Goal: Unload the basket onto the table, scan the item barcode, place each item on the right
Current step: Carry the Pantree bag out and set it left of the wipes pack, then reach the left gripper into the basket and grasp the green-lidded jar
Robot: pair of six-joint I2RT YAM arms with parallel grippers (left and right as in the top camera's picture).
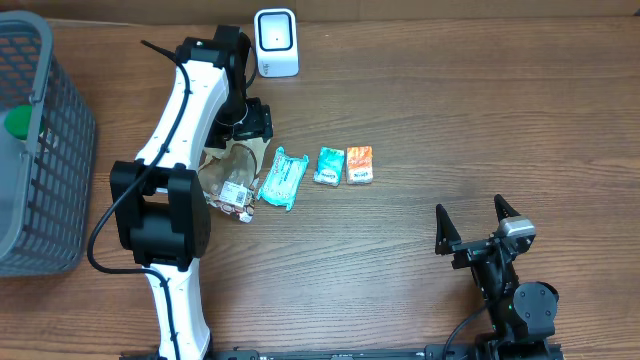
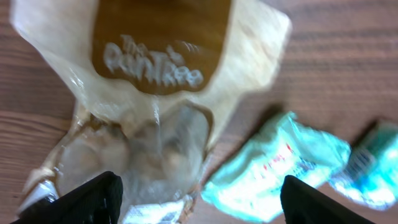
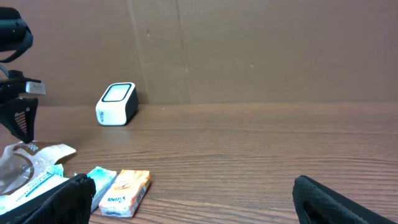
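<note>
snack pkg (image 2: 158,102), txt "The RainTree"

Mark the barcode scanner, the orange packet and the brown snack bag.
barcode scanner (image 1: 276,42), overhead view, middle of its white body.
orange packet (image 1: 360,165), overhead view, centre of its top face.
brown snack bag (image 2: 158,50), left wrist view, on the brown printed label.

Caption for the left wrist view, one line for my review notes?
Open left gripper hovers over a tan snack bag, a teal packet beside it.
</note>
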